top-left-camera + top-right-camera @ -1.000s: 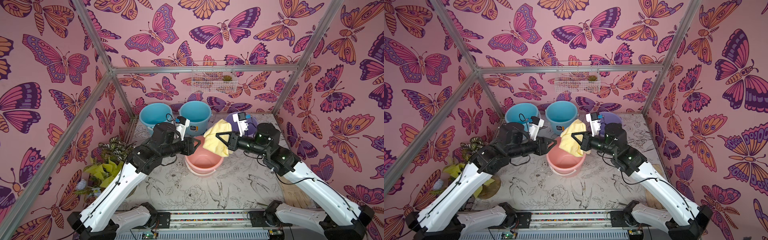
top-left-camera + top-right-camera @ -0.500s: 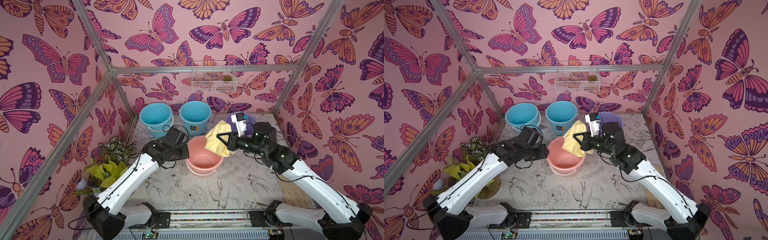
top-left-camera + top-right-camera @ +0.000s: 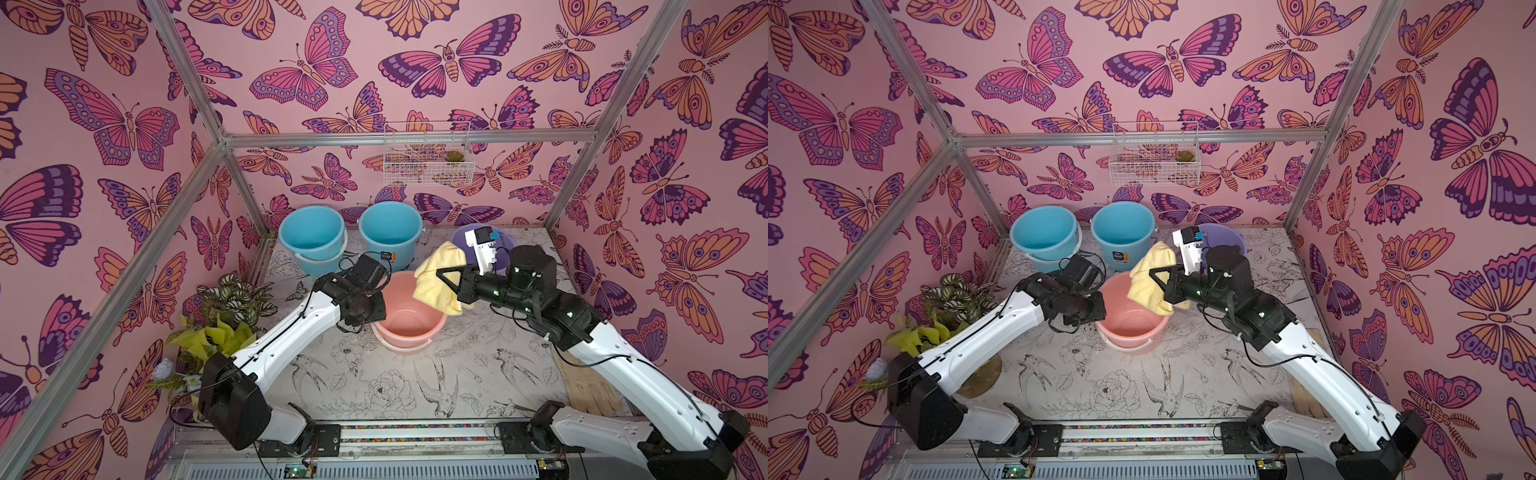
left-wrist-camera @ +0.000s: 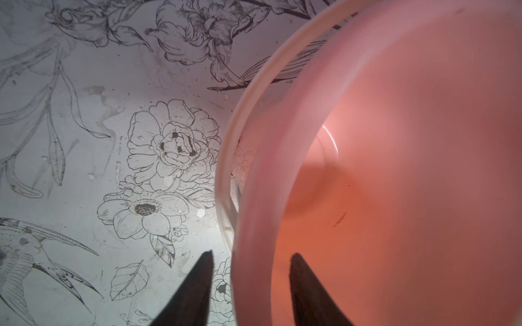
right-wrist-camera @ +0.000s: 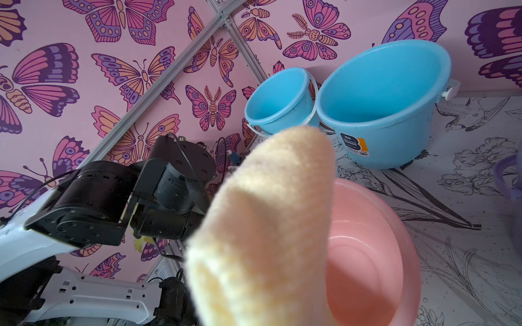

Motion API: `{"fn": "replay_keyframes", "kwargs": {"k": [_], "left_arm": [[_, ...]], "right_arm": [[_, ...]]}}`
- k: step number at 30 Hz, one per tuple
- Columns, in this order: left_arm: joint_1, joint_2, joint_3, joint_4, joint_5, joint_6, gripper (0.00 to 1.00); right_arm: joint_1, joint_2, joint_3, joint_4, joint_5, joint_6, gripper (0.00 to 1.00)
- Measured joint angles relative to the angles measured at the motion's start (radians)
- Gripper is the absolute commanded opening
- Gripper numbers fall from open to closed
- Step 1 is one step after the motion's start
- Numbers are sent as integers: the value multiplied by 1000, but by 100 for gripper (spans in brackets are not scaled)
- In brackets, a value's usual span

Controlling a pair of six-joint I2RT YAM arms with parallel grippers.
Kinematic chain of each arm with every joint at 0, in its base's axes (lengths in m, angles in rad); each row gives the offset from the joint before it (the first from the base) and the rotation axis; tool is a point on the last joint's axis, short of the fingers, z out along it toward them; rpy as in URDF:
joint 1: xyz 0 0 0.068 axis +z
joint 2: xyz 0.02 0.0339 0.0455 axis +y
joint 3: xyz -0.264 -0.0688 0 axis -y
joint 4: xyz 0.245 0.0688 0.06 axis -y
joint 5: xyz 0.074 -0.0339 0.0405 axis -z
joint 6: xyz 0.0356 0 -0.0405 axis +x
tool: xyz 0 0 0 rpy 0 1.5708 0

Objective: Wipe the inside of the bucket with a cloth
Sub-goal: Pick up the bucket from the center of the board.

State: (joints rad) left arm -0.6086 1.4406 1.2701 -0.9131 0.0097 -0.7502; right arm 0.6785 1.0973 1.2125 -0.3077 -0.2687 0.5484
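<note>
The lavender bucket (image 3: 506,252) (image 3: 1225,237) stands at the back right, largely hidden behind my right wrist; a sliver of it shows in the right wrist view (image 5: 508,175). The pale-yellow cloth (image 3: 436,278) (image 3: 1148,278) (image 5: 268,225) hangs from my right gripper (image 3: 441,277) (image 3: 1155,275), which is shut on it above the right rim of a salmon-pink bucket (image 3: 409,320) (image 3: 1133,324). My left gripper (image 4: 252,254) (image 3: 1100,309) straddles the pink bucket's left rim (image 4: 251,197), one finger inside and one outside, with gaps showing on both sides.
Two sky-blue buckets (image 3: 311,232) (image 3: 390,228) stand against the back wall. A potted plant (image 3: 224,307) sits at the left edge. A wire basket (image 3: 426,153) hangs on the back wall. A tan mat (image 3: 590,386) lies under my right arm.
My left arm has swung down from beside the cloth and set its jaws over the pink bucket's left rim. The right gripper with the cloth has barely moved.
</note>
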Motion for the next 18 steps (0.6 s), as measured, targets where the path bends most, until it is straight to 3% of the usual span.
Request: {"fn": "replay_keyframes", "kwargs": {"k": [9, 18], "left_arm": [[0, 3, 0, -1, 20, 12, 0], [-11, -3, 8, -1, 14, 74, 0]], "right_arm": [[0, -3, 3, -34, 23, -14, 0], [47, 96, 115, -168, 79, -94, 0]]}}
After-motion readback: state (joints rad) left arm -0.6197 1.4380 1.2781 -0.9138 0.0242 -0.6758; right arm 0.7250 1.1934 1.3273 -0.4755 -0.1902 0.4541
